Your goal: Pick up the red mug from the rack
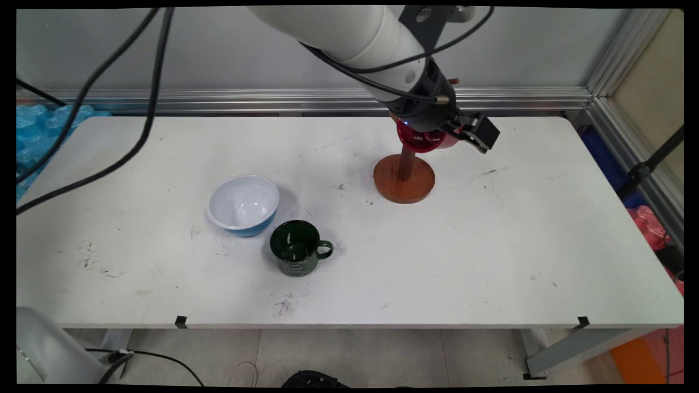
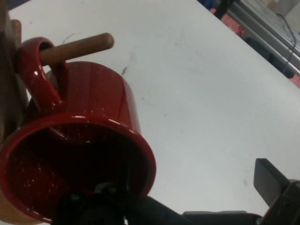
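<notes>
I see the black two-finger gripper (image 1: 464, 131) in the upper middle of the main view, its fingers spread wide and released, one finger (image 2: 274, 185) at the hand view's lower right. Right against it hangs a glossy red ceramic mug (image 2: 79, 154), its handle looped over a wooden peg (image 2: 77, 48) of the brown round-based mug stand (image 1: 404, 180). Lower left sit a white-and-blue bowl (image 1: 243, 204) and a dark green mug (image 1: 297, 247) on the white table (image 1: 491, 245).

A mug (image 1: 423, 136) hangs on the stand (image 1: 404, 179), upper centre of the frame. A bowl (image 1: 243, 204) sits left of centre. A second mug (image 1: 297, 248) sits just lower right of the bowl.
</notes>
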Robot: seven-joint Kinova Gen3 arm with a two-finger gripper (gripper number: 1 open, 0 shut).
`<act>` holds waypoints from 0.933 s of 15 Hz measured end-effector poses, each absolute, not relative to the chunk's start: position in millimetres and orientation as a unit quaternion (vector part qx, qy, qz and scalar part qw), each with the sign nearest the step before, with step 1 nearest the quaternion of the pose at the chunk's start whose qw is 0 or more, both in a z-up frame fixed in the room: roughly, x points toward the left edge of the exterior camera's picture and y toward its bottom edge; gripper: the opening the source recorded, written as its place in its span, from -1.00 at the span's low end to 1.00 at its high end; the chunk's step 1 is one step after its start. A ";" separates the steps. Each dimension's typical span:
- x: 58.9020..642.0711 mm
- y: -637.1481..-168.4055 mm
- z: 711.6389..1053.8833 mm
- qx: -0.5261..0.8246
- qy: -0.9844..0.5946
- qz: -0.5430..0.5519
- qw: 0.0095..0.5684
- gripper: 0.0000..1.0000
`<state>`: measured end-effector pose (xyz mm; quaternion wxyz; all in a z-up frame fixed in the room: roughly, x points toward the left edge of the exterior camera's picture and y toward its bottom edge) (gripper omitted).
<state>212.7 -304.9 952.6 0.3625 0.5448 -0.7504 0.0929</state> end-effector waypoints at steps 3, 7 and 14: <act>204.0 -309.4 946.9 0.554 -0.746 0.101 0.356 1.00; 194.5 -316.7 941.4 0.563 -0.739 0.109 0.353 1.00; 184.8 -328.1 933.7 0.576 -0.732 0.124 0.343 -1.00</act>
